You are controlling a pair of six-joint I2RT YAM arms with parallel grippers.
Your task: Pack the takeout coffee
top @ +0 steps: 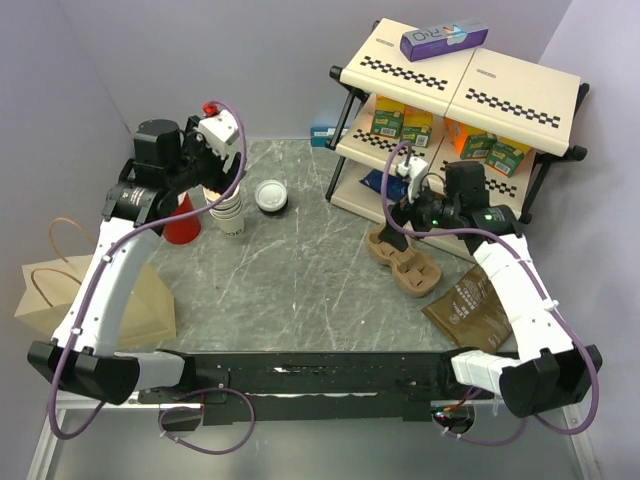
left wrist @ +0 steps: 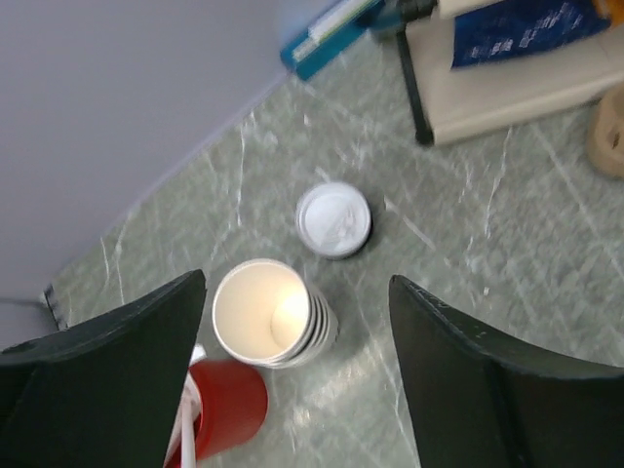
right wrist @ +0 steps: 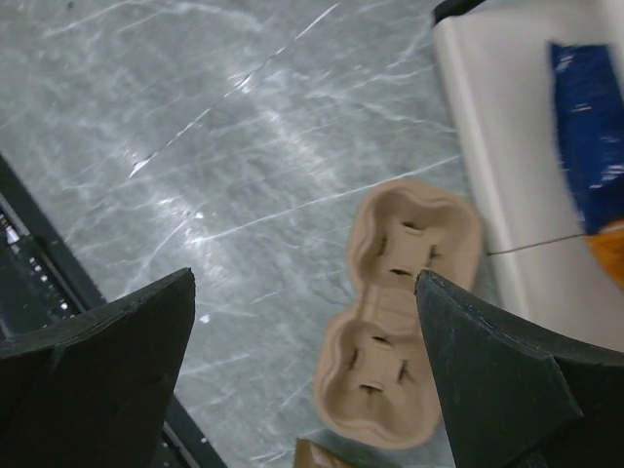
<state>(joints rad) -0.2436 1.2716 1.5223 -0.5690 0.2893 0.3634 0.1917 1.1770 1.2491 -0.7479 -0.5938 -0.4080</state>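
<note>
Jaws of left gripper (left wrist: 297, 292) spread, empty, above stack of cream lidless paper cups (left wrist: 273, 312); dark paper takeout coffee cup with white plastic lid (left wrist: 333, 219) just beside stack, upright on grey marble table (left wrist: 487, 244). Right gripper (right wrist: 302, 283) spread, empty, over brown moulded-pulp two-well carrier (right wrist: 390, 322), well apart from that cup. Nothing packed yet: grasp, carry, seating all left.

The takeout coffee (top: 271, 196) is standing on the tabletop (top: 300, 290) just right of the cup stack (top: 230, 215), the red cup (top: 183, 222) sitting left of that stack, the carrier (top: 405, 262) lying before the shelf (top: 460, 90)
</note>
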